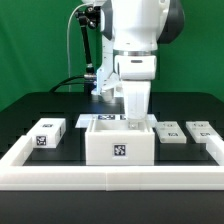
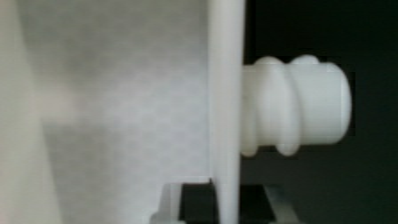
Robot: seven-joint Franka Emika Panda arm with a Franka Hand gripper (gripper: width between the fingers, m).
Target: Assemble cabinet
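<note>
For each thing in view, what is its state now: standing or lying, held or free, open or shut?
cabinet: standing upright, top side looks open.
claw: lowered at the cabinet's top; nearly shut.
small block: lying free, on the exterior view's left.
flat piece: lying free on the exterior view's right, a second beside it.

Seen very close and blurred, the cabinet (image 2: 98, 110) fills much of the view with plain white wall. Along it runs a thin white panel edge (image 2: 222, 100), and a ribbed round white peg (image 2: 299, 105) juts from that edge against darkness.
</note>
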